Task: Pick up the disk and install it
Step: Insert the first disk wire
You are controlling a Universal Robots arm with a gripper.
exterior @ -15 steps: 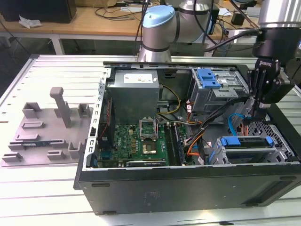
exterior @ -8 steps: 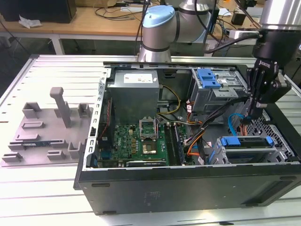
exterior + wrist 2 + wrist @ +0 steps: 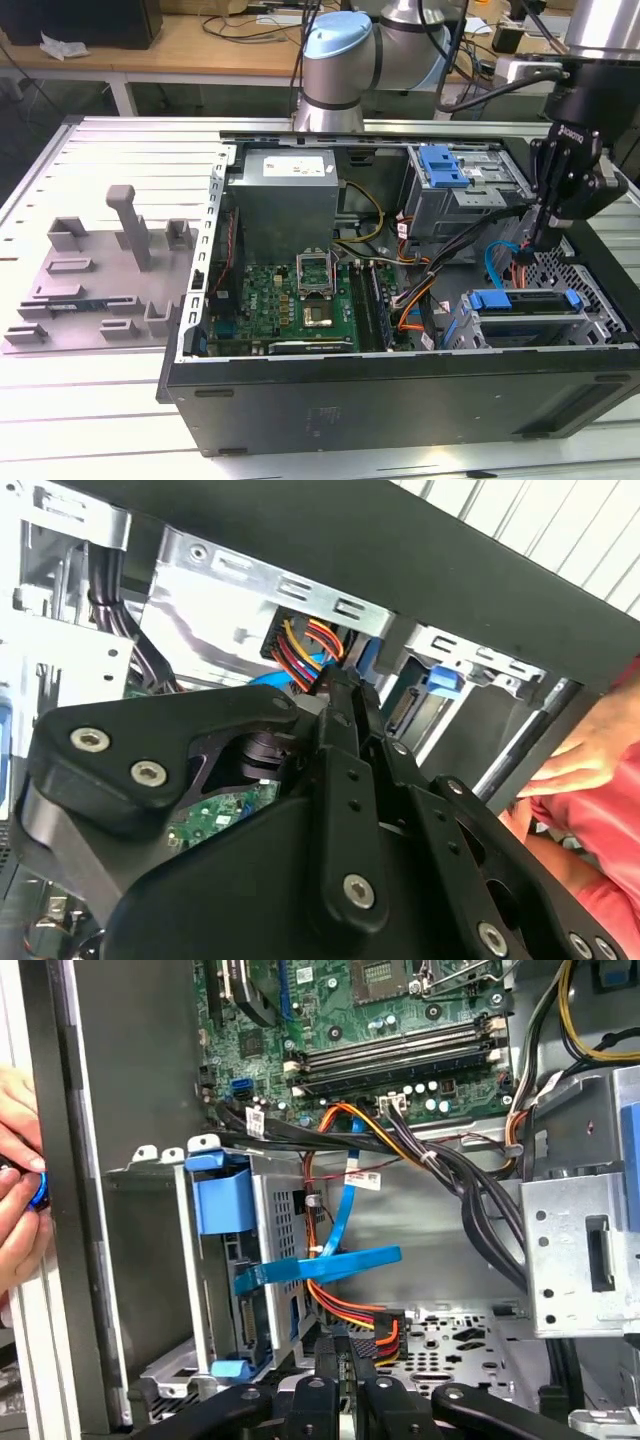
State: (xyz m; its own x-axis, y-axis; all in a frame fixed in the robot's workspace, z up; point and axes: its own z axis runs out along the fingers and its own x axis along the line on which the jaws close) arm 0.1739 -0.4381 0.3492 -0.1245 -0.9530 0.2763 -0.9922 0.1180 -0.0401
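My arm (image 3: 338,70) rises at the far side in the exterior view, and its wrist (image 3: 598,30) sits high at that view's right, turned downward. The gripper (image 3: 543,238) hangs below the wrist, pointing down with a slight tilt. In both wrist views I note the gripper (image 3: 349,688) (image 3: 346,1348) has its fingers (image 3: 345,780) drawn together, tips slightly apart. Its black linkage bars (image 3: 250,1405) fold out to either side.
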